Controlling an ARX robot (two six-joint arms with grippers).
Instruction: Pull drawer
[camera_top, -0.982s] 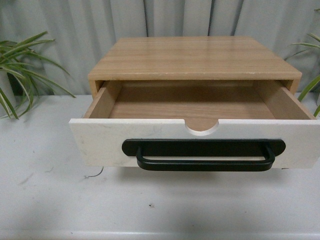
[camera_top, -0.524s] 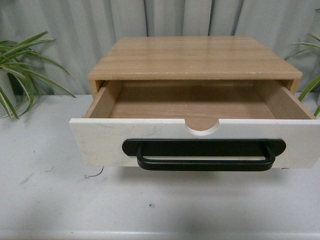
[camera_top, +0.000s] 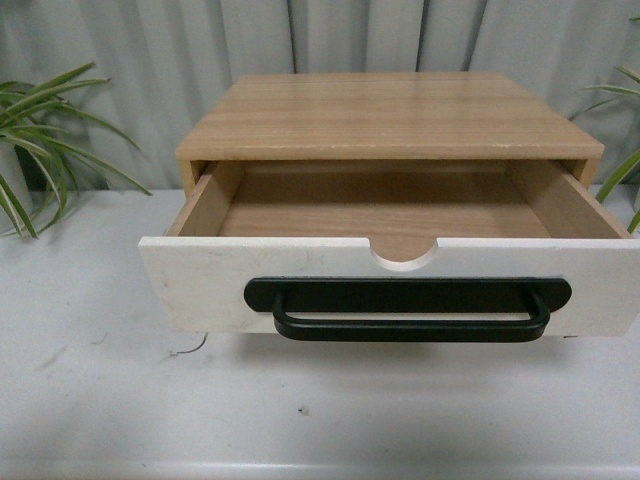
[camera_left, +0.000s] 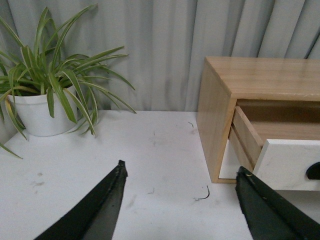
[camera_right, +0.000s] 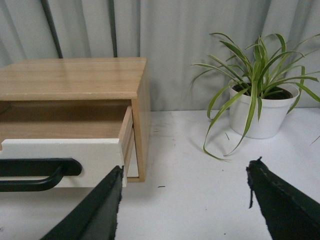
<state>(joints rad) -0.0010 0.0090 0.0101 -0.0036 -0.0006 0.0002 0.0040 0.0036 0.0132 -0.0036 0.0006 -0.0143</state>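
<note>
The front camera looks down, close, square onto the drawer (camera_top: 390, 290). Each wrist camera sits low over the bench (camera_left: 150, 165), looking past its hand's fingers: left toward the cabinet's left side, right toward its right. All three share the drawer.

Our white tabletop against a grey pleated curtain.

We see a wooden cabinet (camera_top: 390, 120) standing mid-table (camera_top: 100, 400), its back near the curtain (camera_top: 180, 60) that fills the whole rear. To either side of the cabinet sits a spider plant in a white pot (camera_left: 37, 112) (camera_right: 260, 117). Small scuffs and a dark thread mark the table near the cabinet's left corner; light is soft and even.
</note>
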